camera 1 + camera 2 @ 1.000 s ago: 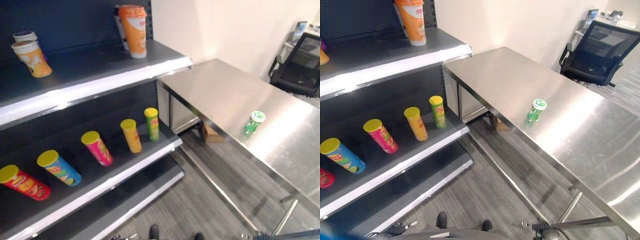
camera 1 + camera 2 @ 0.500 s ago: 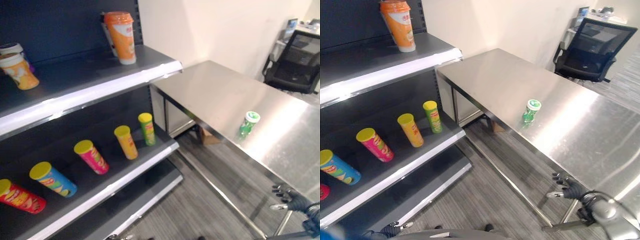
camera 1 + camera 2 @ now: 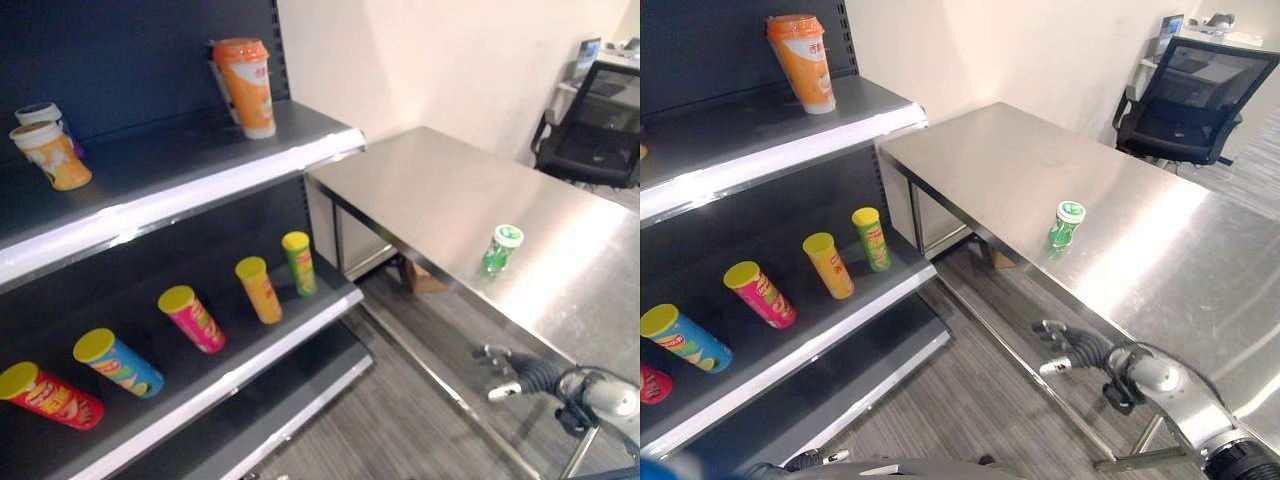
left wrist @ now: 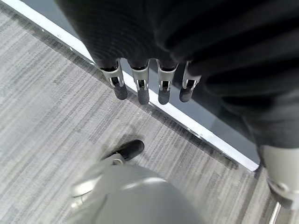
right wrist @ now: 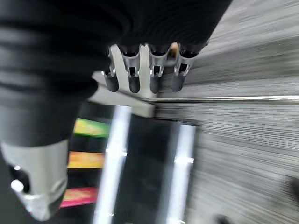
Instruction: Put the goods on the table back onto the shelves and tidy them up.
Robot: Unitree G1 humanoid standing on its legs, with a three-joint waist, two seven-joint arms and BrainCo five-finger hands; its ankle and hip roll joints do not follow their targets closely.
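A small green can with a white lid (image 3: 500, 249) stands upright on the steel table (image 3: 430, 190), close to its front edge. My right hand (image 3: 1080, 349) hovers open below and in front of that edge, over the floor, a short way nearer than the can; its fingers (image 5: 140, 77) are straight and hold nothing. My left hand (image 4: 149, 88) hangs open with straight fingers above the carpet beside the shelf's base. On the middle shelf (image 3: 300, 330) stand several tube cans, among them a green one (image 3: 298, 262) and an orange one (image 3: 258, 289).
The upper shelf (image 3: 200, 180) carries a tall orange cup (image 3: 245, 85) at its right end and two cups (image 3: 48, 152) at the left. A black office chair (image 3: 595, 130) stands behind the table. A cardboard box (image 3: 420, 277) sits under the table.
My right hand has come into view from the lower right and moved left and up toward the table's front edge. The camera has shifted slightly; the can stays put.
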